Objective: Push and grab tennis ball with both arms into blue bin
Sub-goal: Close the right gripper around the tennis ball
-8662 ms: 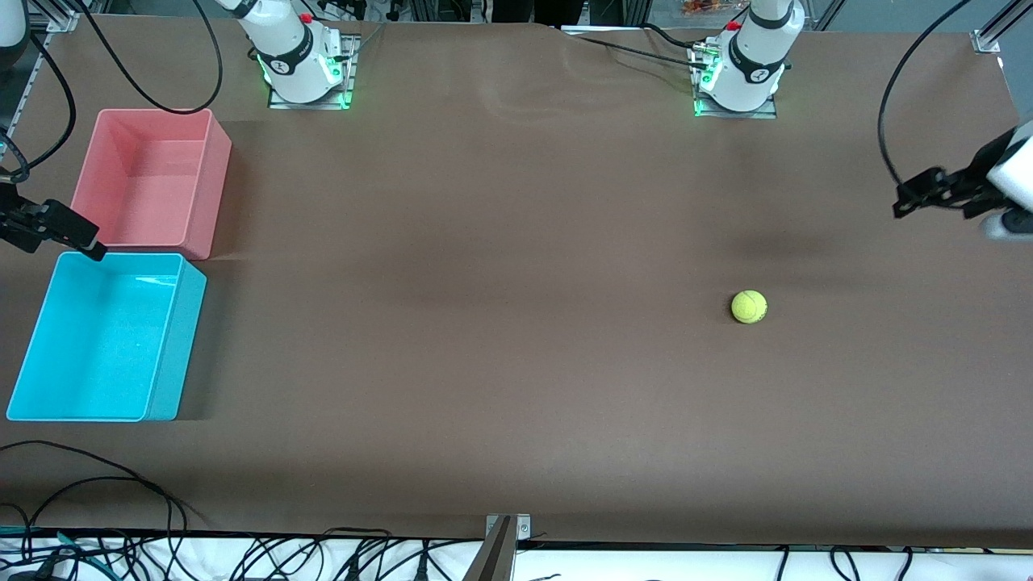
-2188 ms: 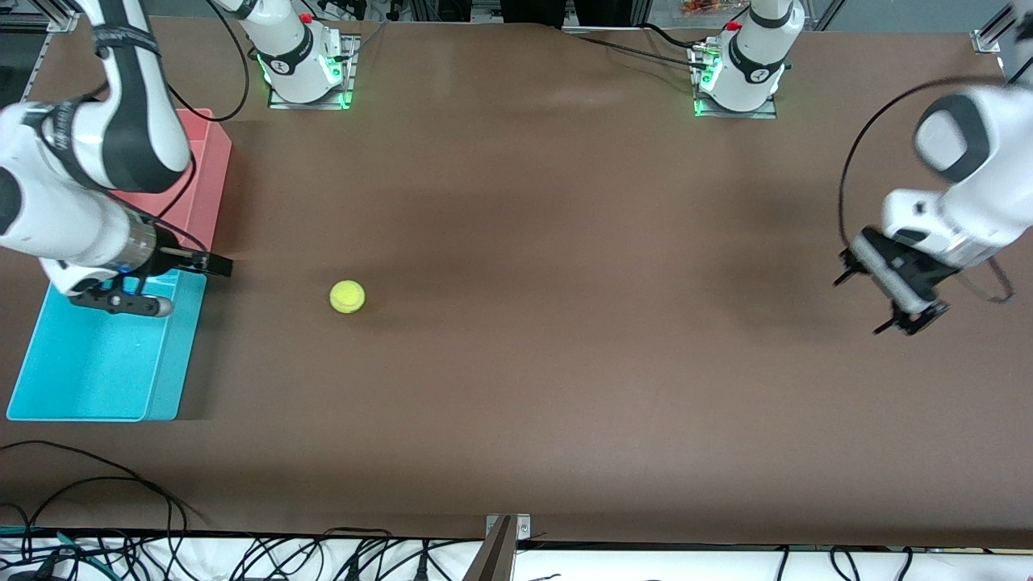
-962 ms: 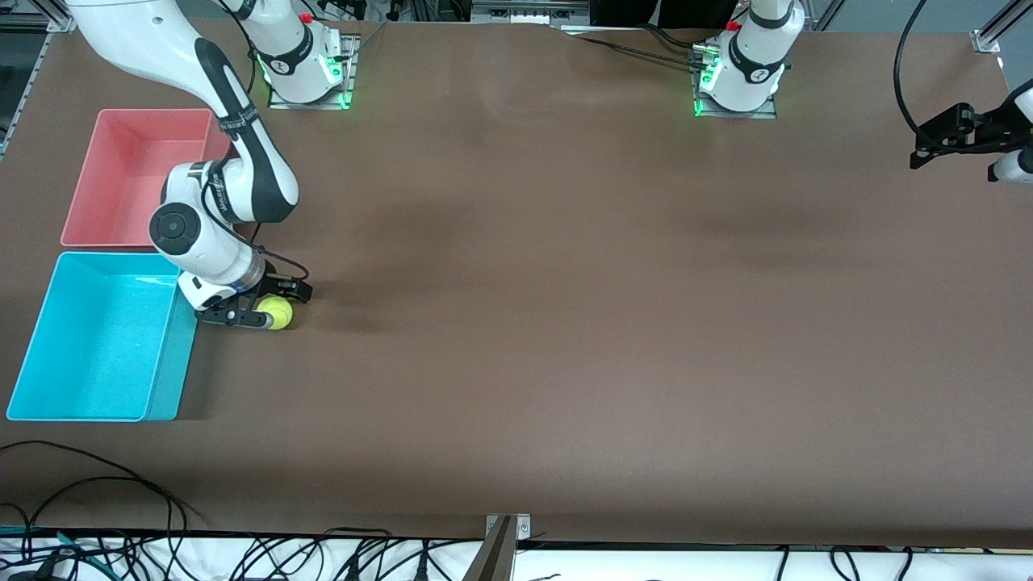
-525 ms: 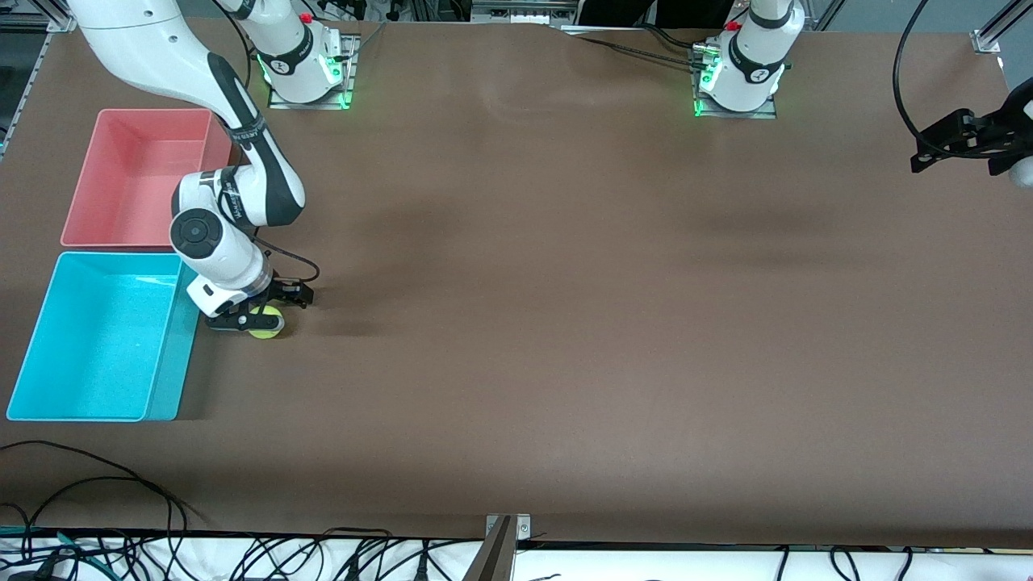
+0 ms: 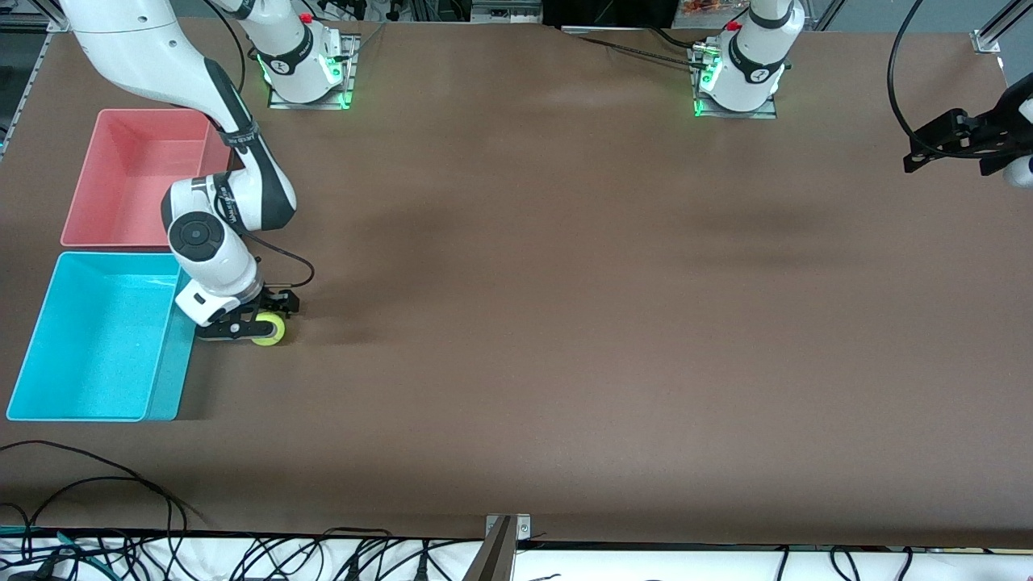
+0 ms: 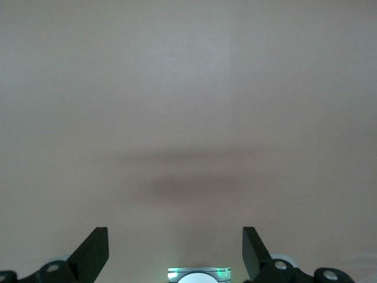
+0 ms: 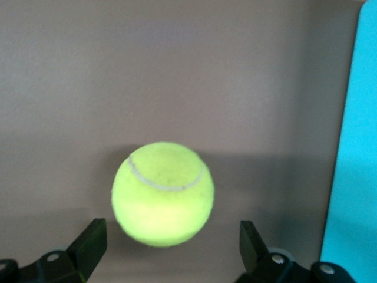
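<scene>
1. Tennis ball [image 5: 269,329] [image 7: 163,193]: on table, beside blue bin [image 5: 97,339], between spread fingers of right gripper [image 5: 257,319], untouched.
2. Left gripper [image 5: 940,145]: open, waits over table's left-arm end.

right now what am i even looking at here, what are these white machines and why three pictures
Two white robot arms are bolted to a brown table. The big picture comes from a high camera facing them; the other two come from cameras on each arm's wrist. The right gripper is down at the tennis ball, beside the blue bin; its wrist view shows the ball between open fingers, not squeezed. A pink bin sits farther from the front camera than the blue one. The left gripper waits, open, over its end of the table.
</scene>
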Motion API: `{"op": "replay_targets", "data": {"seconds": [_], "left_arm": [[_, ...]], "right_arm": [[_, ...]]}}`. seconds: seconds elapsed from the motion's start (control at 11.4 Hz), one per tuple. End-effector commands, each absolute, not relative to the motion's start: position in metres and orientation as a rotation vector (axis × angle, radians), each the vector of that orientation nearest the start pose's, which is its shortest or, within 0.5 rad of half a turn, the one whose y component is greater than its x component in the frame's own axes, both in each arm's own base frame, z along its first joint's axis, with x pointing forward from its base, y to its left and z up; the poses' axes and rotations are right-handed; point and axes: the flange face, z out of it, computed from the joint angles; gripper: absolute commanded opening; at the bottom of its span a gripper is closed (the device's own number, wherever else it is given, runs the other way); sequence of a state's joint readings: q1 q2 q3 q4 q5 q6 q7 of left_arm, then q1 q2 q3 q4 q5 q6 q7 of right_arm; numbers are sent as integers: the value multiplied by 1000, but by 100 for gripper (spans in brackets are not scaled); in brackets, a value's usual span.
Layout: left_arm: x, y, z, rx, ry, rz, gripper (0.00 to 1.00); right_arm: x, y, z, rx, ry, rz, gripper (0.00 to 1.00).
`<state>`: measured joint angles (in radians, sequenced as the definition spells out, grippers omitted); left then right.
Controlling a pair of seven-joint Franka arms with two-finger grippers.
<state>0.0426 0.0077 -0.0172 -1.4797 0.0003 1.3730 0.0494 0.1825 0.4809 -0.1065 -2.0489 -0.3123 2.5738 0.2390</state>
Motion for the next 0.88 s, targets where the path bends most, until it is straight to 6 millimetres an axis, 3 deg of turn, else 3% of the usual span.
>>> {"op": "replay_targets", "data": {"seconds": [0.0,0.17,0.35,0.44,0.53,0.61,0.79], "left_arm": [[534,18,654,-3186,6,175,100],[534,19,654,-3187,4,175,100],[534,19,654,-3186,6,175,100],[534,19,654,-3186,9,175,100],[534,19,654,-3186,11,175,100],[535,19,653,-3186,11,178,100],[534,19,654,-3184,13,175,100]], "right_arm": [[628,49,196,-3349,-158,-248,100],[633,51,191,-3347,-108,-263,100],[632,51,188,-3346,-78,-258,90],[630,52,186,-3347,-45,-249,66],[630,54,186,-3343,11,-255,28],[631,55,187,-3340,50,-266,15],[633,57,192,-3340,46,-271,11]]}}
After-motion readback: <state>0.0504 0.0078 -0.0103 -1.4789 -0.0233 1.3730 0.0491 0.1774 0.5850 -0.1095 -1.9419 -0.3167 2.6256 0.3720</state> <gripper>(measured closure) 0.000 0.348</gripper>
